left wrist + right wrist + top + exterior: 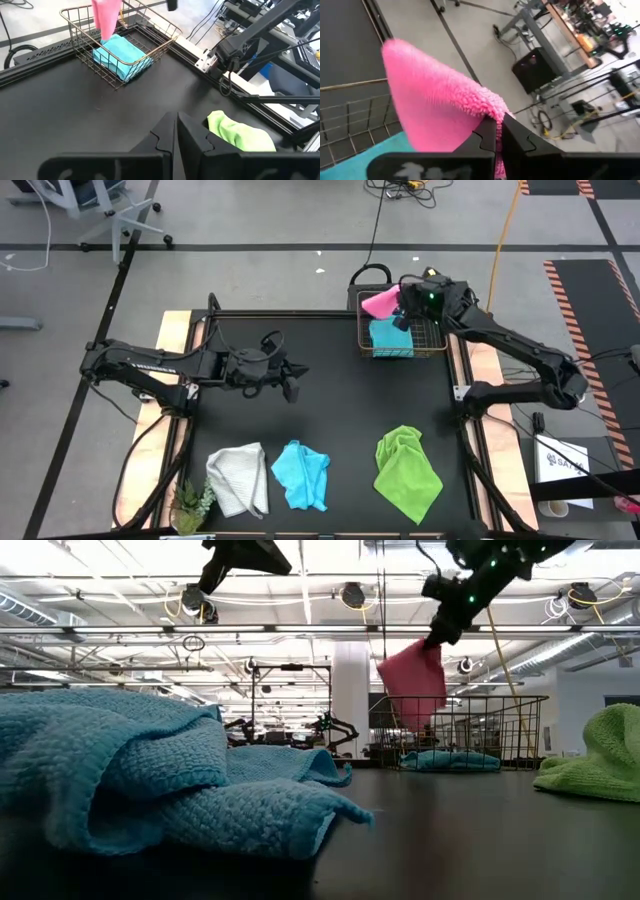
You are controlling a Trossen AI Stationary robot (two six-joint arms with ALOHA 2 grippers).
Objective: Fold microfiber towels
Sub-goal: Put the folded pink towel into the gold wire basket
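Observation:
My right gripper (403,313) is over the wire basket (438,348) at the table's far right, shut on a pink towel (380,302) that hangs over the basket. A folded light blue towel (392,338) lies flat inside the basket. Along the near edge lie three crumpled towels: a white-grey one (240,477), a light blue one (302,475) and a lime green one (407,470). My left gripper (296,388) hovers above the table's middle, shut and holding nothing. My right gripper pinches the pink towel's top edge (489,111) between its two fingers, slanting down from the table's right side. The towel (415,680) hangs slack below the fingers. Its lower end (106,35) is just over the folded blue towel; whether they touch I cannot tell.
A small green plant (192,505) stands at the near left corner. The handle (368,275) of a black case behind the basket sticks out past the far edge. Bare black tabletop (330,410) lies between the basket and the three towels.

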